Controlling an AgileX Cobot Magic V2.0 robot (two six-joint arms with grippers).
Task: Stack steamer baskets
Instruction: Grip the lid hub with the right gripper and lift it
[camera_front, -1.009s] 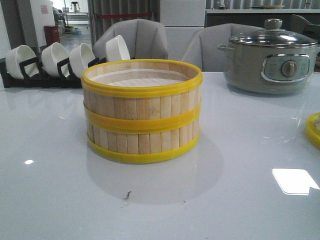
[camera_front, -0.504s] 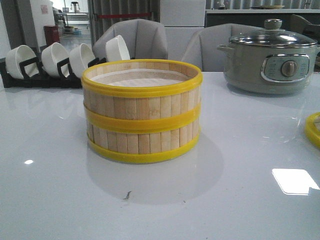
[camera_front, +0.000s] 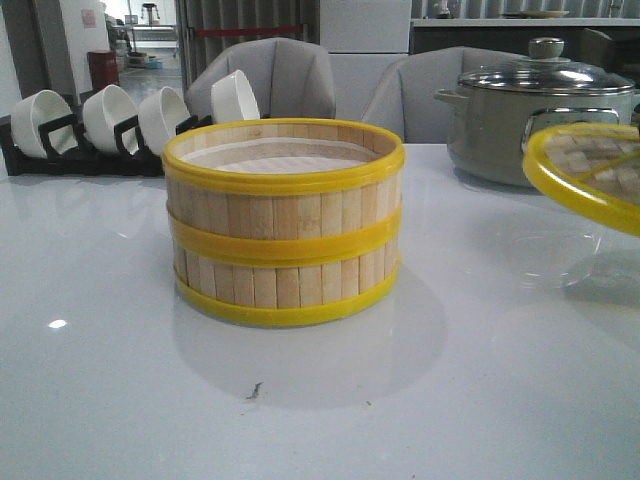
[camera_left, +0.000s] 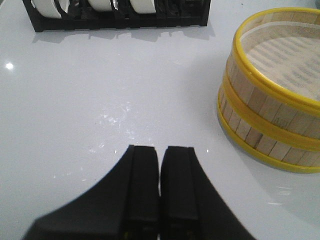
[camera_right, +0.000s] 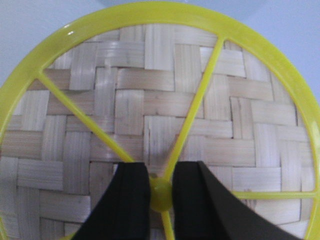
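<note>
While the front view shows only the lid's (camera_front: 590, 175) edge, the right wrist view shows right jaws clamping its woven top's knob (camera_right: 161, 193); left jaws pressed together, empty.

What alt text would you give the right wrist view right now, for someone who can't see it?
The right gripper is shut on the yellow hub of a woven bamboo lid, which fills nearly the whole frame. Thin yellow spokes run from the hub to the lid's yellow rim, and pale table shows past the rim.
</note>
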